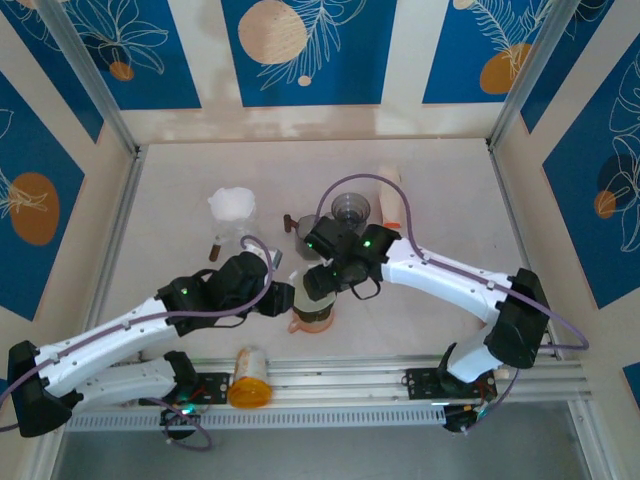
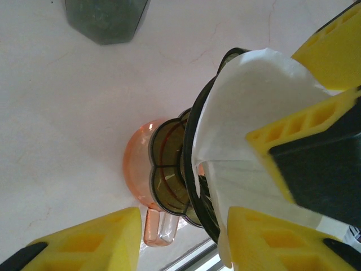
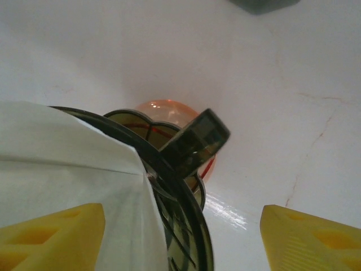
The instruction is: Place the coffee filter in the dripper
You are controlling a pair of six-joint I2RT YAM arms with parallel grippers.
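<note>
The white paper filter (image 2: 248, 96) sits inside the dark, ribbed dripper (image 2: 194, 141), which stands on an orange glass server (image 2: 135, 169). My left gripper (image 2: 180, 243) is open, with one yellow finger on each side of the dripper's base and the filter's edge beside its right finger. My right gripper (image 3: 180, 240) is open too, and the filter (image 3: 62, 152), the dripper rim (image 3: 169, 186) and the dripper handle (image 3: 194, 141) lie between its fingers. From the top, both grippers (image 1: 285, 298) (image 1: 322, 280) crowd over the dripper (image 1: 315, 312).
A stack of white filters (image 1: 232, 205) lies at the back left. A grey cup (image 1: 350, 210) and a cream tube (image 1: 390, 195) stand behind the dripper. An orange bottle (image 1: 250, 378) lies on the front rail.
</note>
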